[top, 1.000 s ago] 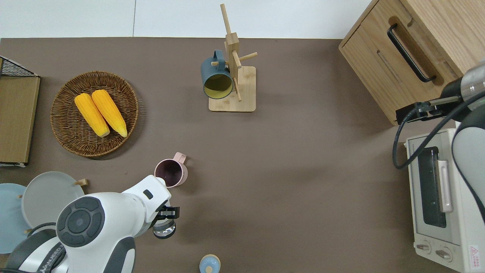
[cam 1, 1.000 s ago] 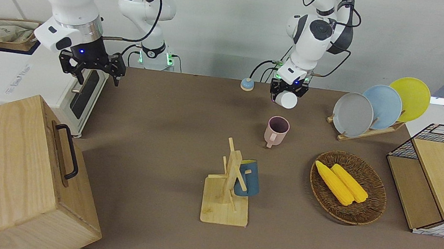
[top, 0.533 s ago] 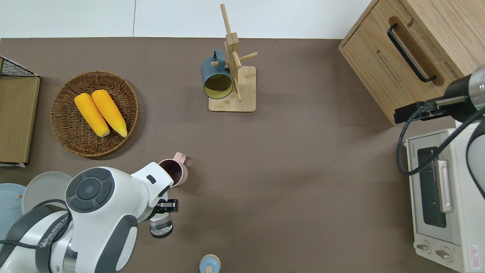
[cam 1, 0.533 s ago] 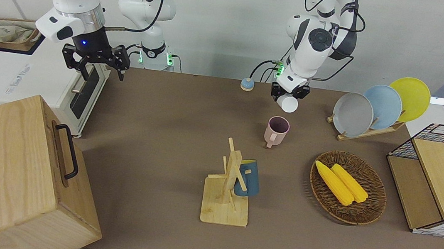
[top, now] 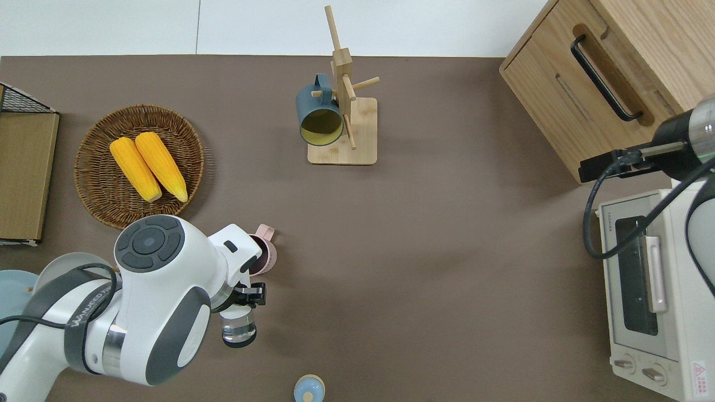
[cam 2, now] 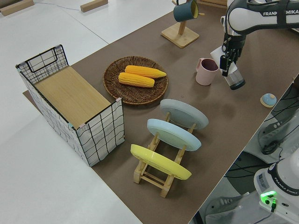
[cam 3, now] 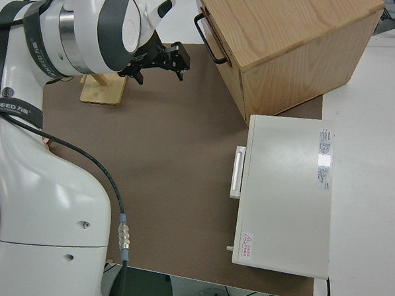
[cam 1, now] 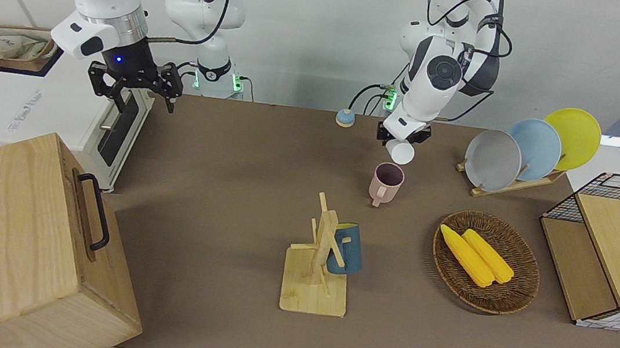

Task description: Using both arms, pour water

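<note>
Left gripper (top: 241, 297) tilts a clear bottle (top: 238, 328), seemingly by pink mug (cam 1: 386, 184).

bare mat (top: 447, 251) between pink mug (top: 262, 258) and toaster oven (top: 648, 290).

left gripper (top: 246, 295) | glass bottle (top: 238, 328) | carried closer to pink mug (top: 261, 255)

Lettering "FRANKA EMIKA" reads on the left arm (cam 2: 261, 14) at the upper right of the left side view, and again on a robot base (cam 2: 280, 186) at lower right. Partial "ANJEED" print on the arm sleeve (cam 3: 13, 108). Toaster oven (top: 651, 290) brand mark and red warning sticker: illegible.
</note>
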